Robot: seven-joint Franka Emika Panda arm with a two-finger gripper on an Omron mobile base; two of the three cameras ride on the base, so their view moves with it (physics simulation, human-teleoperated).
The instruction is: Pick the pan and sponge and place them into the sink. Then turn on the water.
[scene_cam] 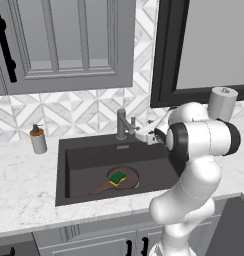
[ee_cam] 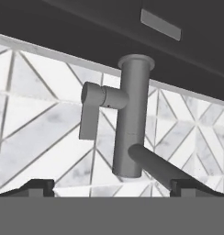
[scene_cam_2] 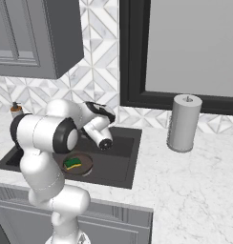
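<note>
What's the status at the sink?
Gripper open at the faucet. Pan and sponge in sink. No water running. Nothing in the way.

Grey faucet [ee_cam: 130, 119] fills centre, lever handle [ee_cam: 92, 112] at 9 o'clock, spout [ee_cam: 155, 167] toward 5 o'clock, tiled backsplash [ee_cam: 36, 133] behind.

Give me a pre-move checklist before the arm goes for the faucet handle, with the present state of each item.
1. Dark-brown frying pan lies in the dark charcoal sink: ok.
2. Green-and-yellow sponge is in the sink, resting on the pan: ok.
3. Gripper is open and holds nothing: ok.
4. Gripper faces the grey metal faucet, whose side lever sits ahead in the hand view: ok.
5. Water running from the spout: not ok, no stream shows yet.
6. Fingertips lined up on the lever rather than the faucet post: not ok.
</note>
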